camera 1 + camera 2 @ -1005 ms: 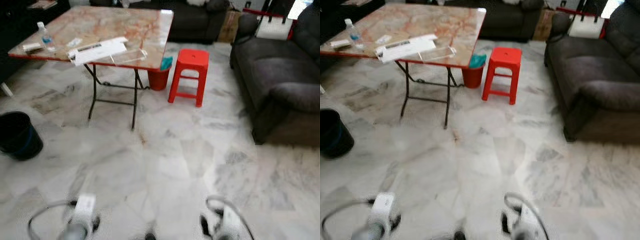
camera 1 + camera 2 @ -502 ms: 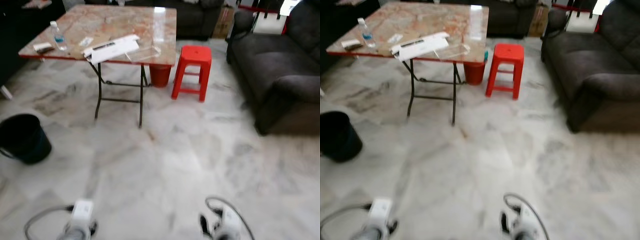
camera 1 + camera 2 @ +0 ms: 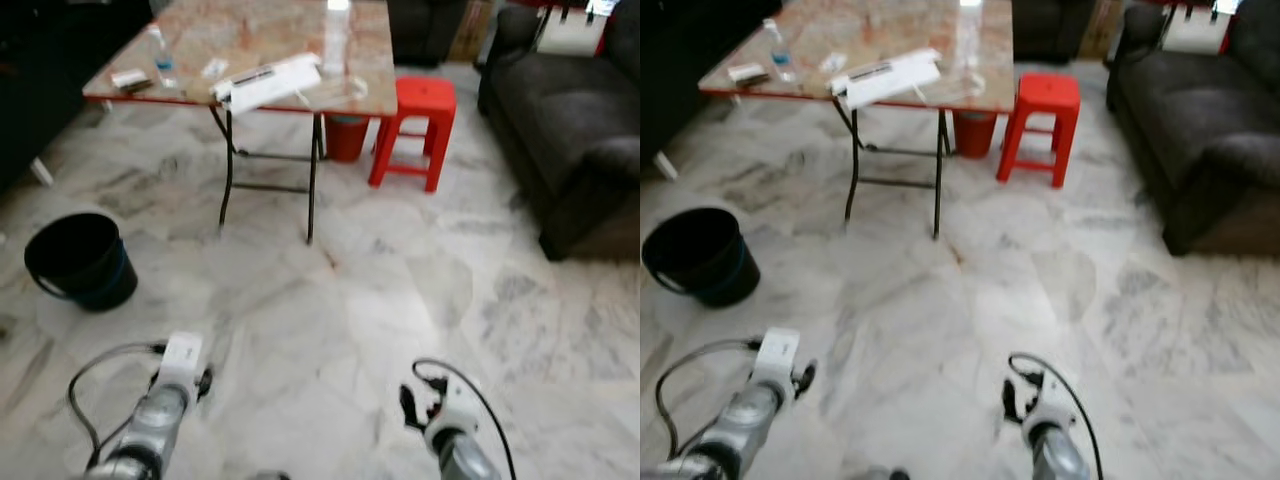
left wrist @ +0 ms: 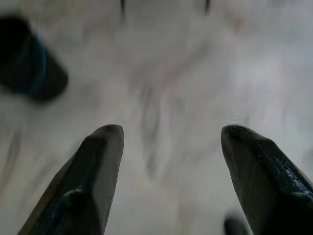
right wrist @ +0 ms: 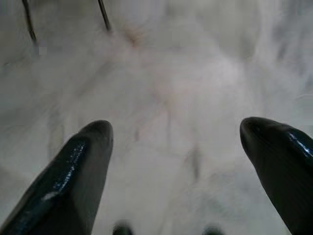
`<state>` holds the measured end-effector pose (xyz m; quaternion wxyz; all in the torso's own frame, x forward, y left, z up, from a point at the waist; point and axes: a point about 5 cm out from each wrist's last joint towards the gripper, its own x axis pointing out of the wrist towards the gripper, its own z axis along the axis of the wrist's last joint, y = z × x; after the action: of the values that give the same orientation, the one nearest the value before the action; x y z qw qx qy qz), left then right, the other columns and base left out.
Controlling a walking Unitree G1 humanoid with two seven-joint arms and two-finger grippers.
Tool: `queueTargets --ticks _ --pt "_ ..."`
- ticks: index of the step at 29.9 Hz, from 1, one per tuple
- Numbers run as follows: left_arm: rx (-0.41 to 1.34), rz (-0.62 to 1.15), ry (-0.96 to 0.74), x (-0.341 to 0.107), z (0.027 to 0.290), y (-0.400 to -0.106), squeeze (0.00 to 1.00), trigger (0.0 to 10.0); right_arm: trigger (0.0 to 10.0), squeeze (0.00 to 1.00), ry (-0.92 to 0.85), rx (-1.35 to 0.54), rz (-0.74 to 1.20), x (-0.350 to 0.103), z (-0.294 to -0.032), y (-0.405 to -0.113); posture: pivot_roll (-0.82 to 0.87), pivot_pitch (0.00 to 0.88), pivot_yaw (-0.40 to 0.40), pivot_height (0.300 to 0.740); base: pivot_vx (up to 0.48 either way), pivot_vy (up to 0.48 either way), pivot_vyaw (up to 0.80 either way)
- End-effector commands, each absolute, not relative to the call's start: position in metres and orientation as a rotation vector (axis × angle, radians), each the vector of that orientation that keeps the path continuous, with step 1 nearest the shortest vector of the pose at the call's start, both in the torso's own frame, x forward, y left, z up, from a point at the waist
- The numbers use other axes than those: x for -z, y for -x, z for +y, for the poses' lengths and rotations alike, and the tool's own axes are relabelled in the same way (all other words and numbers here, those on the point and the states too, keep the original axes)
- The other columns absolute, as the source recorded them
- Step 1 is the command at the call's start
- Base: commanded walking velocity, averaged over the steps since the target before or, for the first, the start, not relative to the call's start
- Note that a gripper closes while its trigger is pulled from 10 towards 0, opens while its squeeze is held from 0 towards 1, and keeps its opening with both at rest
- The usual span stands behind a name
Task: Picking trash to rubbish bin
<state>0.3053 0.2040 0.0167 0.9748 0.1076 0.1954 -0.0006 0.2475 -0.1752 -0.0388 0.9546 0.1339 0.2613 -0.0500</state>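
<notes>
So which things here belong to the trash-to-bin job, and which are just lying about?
Job:
- round black bucket-style bin on the floor
- loose white papers and small clear plastic bottle on the marble-patterned folding table, likely trash
- left gripper and right gripper, both open, empty

Lying about:
- red plastic stool
- dark grey sofa
- small red bucket under the table
</notes>
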Motion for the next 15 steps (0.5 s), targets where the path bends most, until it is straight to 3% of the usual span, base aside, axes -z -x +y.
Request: queueTargets --ticks 1,10,15 --pt "-0.016 0.290 -0.194 -0.036 0.200 -0.320 0.00 10.0 10.0 0.00 -0.260 0.105 0.418 0.020 -0.179 -0.267 0.12 0.105 -0.016 0.740 0.000 0.000 0.00" --pt "-0.013 -0.014 -0.151 -0.092 0.186 -0.350 0.00 10.0 10.0 0.00 -0.230 0.017 -0.085 -0.087 -0.160 -0.342 0.12 0.109 -0.001 0.740 0.000 0.000 0.00" --pt "-0.020 -0.075 -0.169 -0.106 0.182 -0.356 0.00 10.0 10.0 0.00 -0.209 -0.026 -0.182 -0.113 -0.150 -0.353 0.14 0.108 -0.012 0.740 0.236 0.000 0.00"
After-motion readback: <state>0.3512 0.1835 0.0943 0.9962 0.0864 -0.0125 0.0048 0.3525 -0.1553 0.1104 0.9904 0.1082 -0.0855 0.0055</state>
